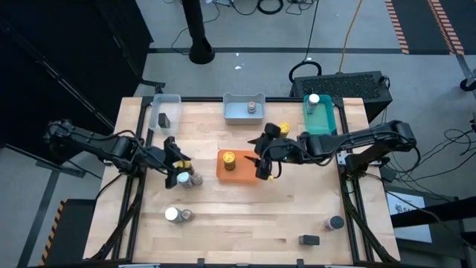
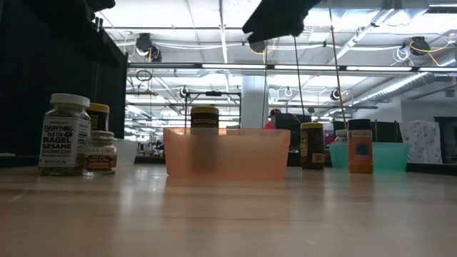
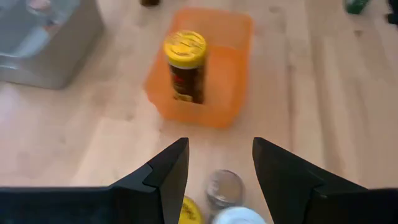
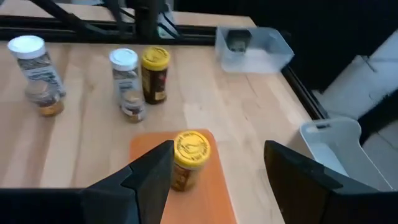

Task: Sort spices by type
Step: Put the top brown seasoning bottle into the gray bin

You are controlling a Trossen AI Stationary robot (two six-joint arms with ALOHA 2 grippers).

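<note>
Nearest the low camera, the white-lidded jar (image 2: 65, 133) reads "EVERYTHING but the BAGEL SESAME" and touches a smaller amber jar (image 2: 99, 152). Orange tray (image 1: 238, 165) lies directly beneath the right gripper (image 1: 263, 167), whose fingers are spread and hold nothing; 1 yellow-lidded jar (image 4: 188, 158) stands upright in that tray, between the fingers in the wrist view. Left gripper (image 1: 176, 161) hovers with fingers spread over a cluster of 3 jars (image 1: 184, 179), empty.

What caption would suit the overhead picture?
Two open claws, left and right, flank an orange tray holding one yellow-lidded spice jar.
</note>
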